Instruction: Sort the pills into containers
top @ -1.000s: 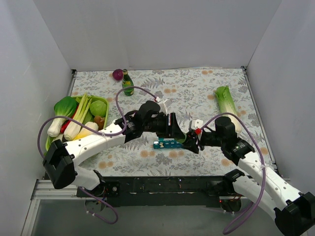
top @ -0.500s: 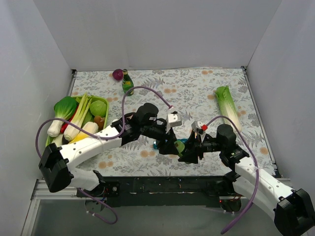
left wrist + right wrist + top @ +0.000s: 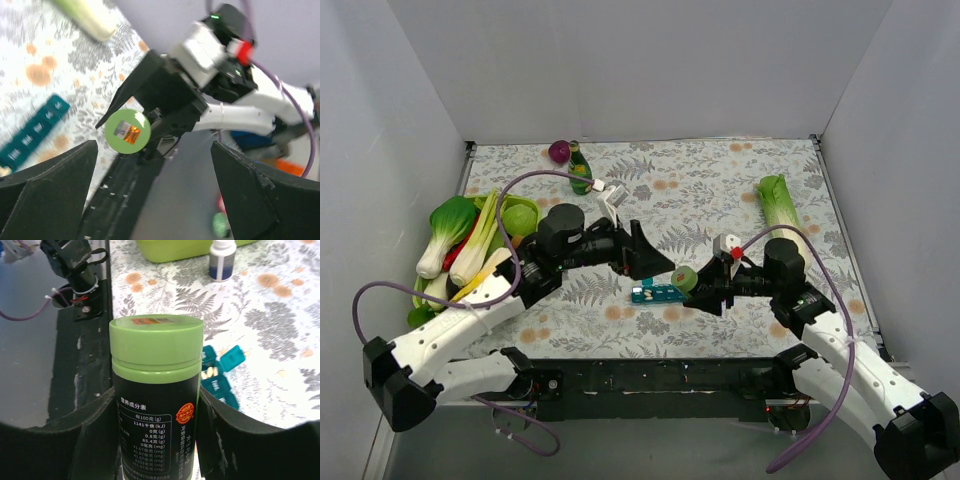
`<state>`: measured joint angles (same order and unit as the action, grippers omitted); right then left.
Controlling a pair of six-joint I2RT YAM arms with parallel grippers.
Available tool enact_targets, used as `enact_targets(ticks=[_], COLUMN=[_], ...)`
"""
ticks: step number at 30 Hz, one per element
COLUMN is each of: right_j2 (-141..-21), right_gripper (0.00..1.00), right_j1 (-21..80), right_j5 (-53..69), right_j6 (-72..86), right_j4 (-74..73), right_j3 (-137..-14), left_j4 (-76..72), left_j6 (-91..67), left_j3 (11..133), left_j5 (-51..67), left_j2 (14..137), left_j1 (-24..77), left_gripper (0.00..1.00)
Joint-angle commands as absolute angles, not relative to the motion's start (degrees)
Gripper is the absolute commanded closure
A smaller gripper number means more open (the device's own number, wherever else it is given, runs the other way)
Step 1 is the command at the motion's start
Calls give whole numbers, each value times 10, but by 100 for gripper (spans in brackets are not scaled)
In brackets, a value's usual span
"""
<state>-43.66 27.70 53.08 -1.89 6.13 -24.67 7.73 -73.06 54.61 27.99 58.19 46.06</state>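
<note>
The teal pill organiser [image 3: 657, 293] lies between the two grippers. Just right of it, the right gripper [image 3: 708, 288] clamps a green-capped bottle [image 3: 684, 278]. The left gripper [image 3: 655, 262] hangs just behind it, jaws spread wide, holding nothing.

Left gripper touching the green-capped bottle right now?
Apart. Left wrist view: the left gripper stands wide open, and the green-capped bottle sits well beyond its tips with clear space on both sides, clamped in the right gripper.
</note>
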Motion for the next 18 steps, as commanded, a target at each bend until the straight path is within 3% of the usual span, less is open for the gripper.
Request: enact_targets(ticks=[1, 7, 18], right_j2=[-442, -443, -449], right_gripper=[99, 99, 99], right_j1=[274, 274, 274], right_j5=[495, 479, 475], right_j6=[-141, -163, -163], right_j4=[1, -13, -9], right_j3=[-308, -314, -307], left_j4=[158, 149, 145], left_j6=[-937, -970, -965], left_j3=[584, 606, 614], left_j5=[220, 211, 186], left_j2=[645, 687, 744], left_j1=[456, 462, 507], left_gripper=[2, 2, 24])
